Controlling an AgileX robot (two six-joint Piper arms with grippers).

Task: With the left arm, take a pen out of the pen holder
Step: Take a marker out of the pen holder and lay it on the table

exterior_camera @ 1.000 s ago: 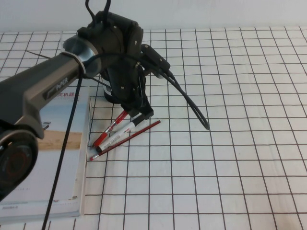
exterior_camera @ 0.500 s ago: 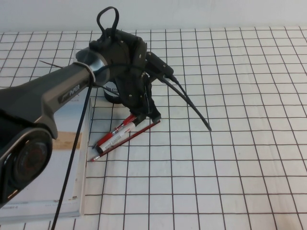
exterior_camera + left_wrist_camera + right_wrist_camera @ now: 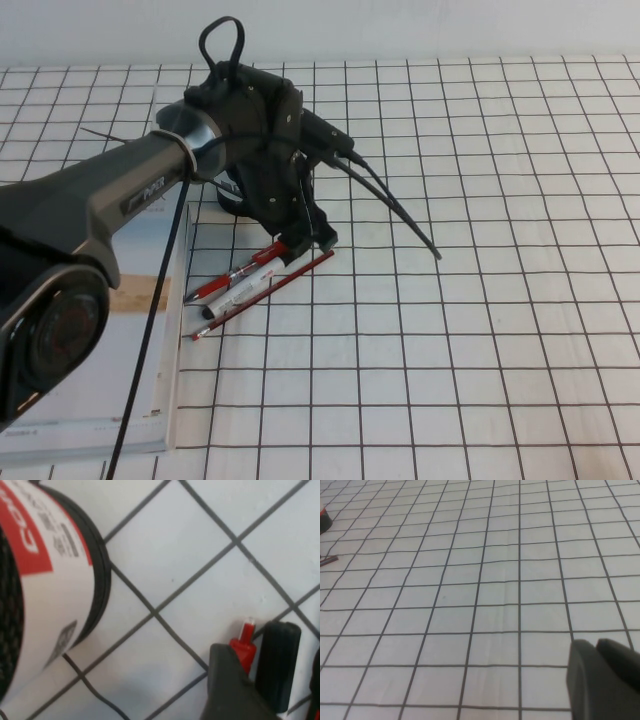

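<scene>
Lying side by side on the white, black-gridded cloth surface (image 3: 480, 300), left of its middle, three writing tools are seen outside the holder: a red plastic pen (image 3: 222, 283), a white pen with a black cap (image 3: 240, 291) and a thin dark-red stick pen (image 3: 290, 279). All three are slanted alike. Their nearer ends are pointed toward the left edge of the surface and their farther ends are gathered under the left gripper (image 3: 307, 243).

The left gripper is held low over those farther ends with its jaws apart. Nothing is clamped between them, and the pens are rested on the cloth. In the left wrist view a dark grey finger (image 3: 227, 690) is shown just beside the red pen's end, with the black cap next to it on the other side.

The cylindrical pen holder (image 3: 232, 205), white-labelled with a red patch and a black base, is stood upright just beyond the pens, toward the far edge. It is largely hidden in the high view by the left arm's wrist. What it contains cannot be told.

A pale printed booklet (image 3: 100, 350) is laid flat along the left edge, toward the near-left corner, with its side just beside the pens' nearer ends. Black cables (image 3: 400, 215) are arced from the wrist out over the middle of the surface.

The right gripper (image 3: 597, 680) is shown only in the right wrist view, over bare gridded cloth, well apart from the pens. Whether it is apart or together cannot be told.
</scene>
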